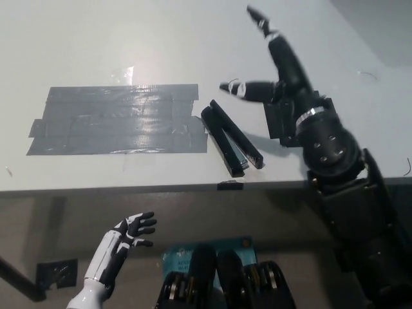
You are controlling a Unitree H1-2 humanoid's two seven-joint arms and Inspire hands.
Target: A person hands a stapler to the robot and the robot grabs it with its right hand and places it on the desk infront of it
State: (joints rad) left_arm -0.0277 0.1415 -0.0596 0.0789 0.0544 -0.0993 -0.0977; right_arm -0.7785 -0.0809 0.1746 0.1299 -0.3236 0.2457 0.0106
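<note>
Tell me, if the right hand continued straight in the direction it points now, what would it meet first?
Probably nothing: the right hand is open and points away across the bare desk. The stapler lies behind it.

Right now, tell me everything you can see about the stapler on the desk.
The stapler is black, long and narrow, with its two arms splayed apart in a slim V. It lies flat on the white desk near the front edge, just right of the grey tape patch. Nothing holds it; the right hand is open above, apart.

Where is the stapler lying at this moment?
In the head view, the black stapler lies on the white desk near its front edge, just right of the grey tape patch and left of the open right hand.
</note>
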